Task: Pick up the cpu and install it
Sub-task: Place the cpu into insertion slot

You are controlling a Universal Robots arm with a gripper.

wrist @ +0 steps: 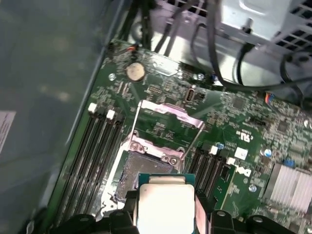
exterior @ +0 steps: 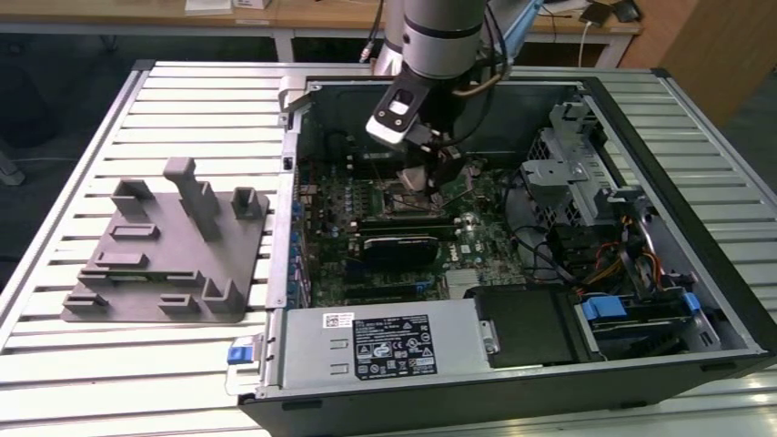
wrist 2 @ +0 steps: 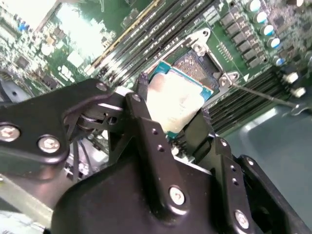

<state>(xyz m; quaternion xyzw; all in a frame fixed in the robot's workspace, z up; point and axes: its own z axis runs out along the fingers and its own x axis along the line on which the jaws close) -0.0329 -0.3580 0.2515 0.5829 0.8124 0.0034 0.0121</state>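
Right up close is my end effector, clamped on the cpu by two opposite edges. I'd guess that's so the underside stays untouched and the chip hangs flat. Just beyond and below the tips sits the open socket, with its load plate flipped up out of the way so nothing blocks the drop. The cpu's not seated yet; it looks to be hovering by the socket's near edge.

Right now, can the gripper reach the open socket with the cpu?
Probably yes: the gripper holds the cpu close above the socket, its load plate flipped back, and nothing lies between them.
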